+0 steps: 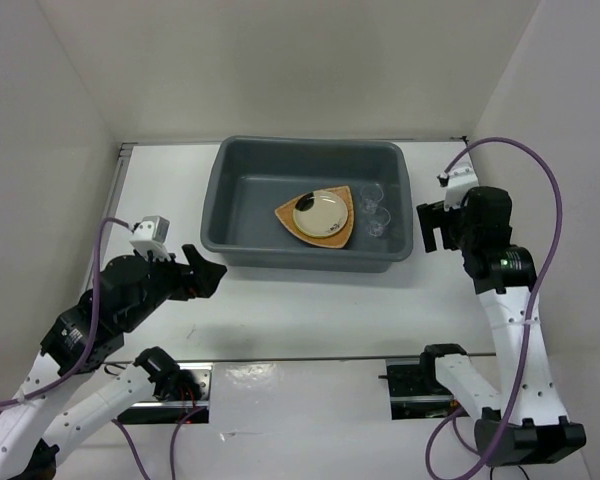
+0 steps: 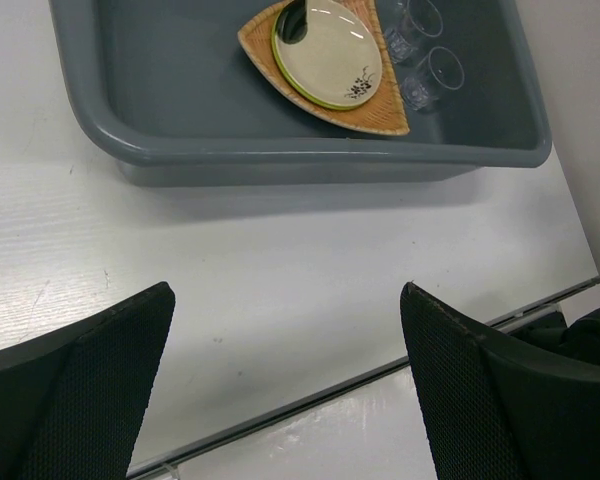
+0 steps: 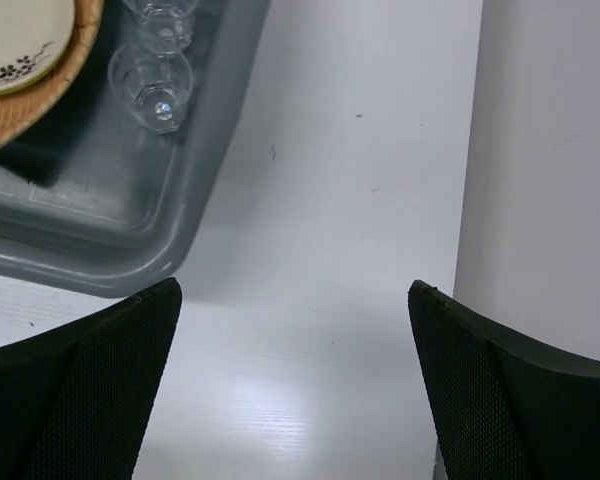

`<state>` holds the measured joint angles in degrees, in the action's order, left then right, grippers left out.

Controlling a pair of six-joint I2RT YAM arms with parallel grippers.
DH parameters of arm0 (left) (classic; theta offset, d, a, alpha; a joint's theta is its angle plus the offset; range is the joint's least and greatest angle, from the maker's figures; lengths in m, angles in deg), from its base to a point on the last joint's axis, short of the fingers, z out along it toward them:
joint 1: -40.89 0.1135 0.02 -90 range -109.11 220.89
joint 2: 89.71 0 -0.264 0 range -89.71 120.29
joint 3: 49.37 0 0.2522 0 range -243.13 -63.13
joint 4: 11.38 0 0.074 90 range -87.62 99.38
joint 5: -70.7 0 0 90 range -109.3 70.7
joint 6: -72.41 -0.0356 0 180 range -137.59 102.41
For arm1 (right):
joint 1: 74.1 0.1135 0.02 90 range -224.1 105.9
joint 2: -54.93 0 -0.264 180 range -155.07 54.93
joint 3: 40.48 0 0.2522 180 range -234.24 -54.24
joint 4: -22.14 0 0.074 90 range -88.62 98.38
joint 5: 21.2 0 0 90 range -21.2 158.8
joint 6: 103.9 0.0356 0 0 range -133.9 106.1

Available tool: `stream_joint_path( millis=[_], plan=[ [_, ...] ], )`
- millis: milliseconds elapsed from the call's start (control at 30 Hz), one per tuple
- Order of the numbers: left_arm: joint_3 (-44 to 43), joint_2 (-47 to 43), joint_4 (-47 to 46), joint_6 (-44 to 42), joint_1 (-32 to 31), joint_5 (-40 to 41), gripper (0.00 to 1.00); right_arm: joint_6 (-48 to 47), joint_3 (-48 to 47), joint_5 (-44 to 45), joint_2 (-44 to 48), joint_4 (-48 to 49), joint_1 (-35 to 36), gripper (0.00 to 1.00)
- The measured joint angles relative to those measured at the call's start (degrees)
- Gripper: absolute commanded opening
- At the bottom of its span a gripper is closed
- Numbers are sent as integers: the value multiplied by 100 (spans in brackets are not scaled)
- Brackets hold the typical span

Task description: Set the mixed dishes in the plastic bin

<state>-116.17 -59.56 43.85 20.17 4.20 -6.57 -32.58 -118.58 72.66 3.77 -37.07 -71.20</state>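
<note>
The dark grey plastic bin (image 1: 310, 262) stands at the table's far middle. Inside it lies the tan wooden plate (image 1: 340, 238). On that plate a cream plate with dark marks (image 1: 323, 213) rests on a lime-green plate whose rim just shows (image 2: 302, 95). Two clear cups (image 1: 373, 192) (image 1: 379, 220) stand right of the plates. My left gripper (image 1: 208, 272) hangs open and empty near the bin's front left corner. The right gripper (image 1: 427, 225), also open and empty, is just outside the bin's right wall. The right wrist view shows both cups (image 3: 152, 82) and the bin's corner (image 3: 100, 260).
White walls close in the table on the left, back and right; the right wall (image 3: 540, 180) is close beside my right gripper (image 3: 295, 287). A dark seam (image 2: 380, 375) crosses the table in front of my left gripper (image 2: 286, 292).
</note>
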Motion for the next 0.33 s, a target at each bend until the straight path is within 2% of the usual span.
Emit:
stream_joint_path(
  millis=[333],
  plan=[
    [2,-28,-2,0,0,-48,100,170,297,-330,597,24,-1294,98]
  ],
)
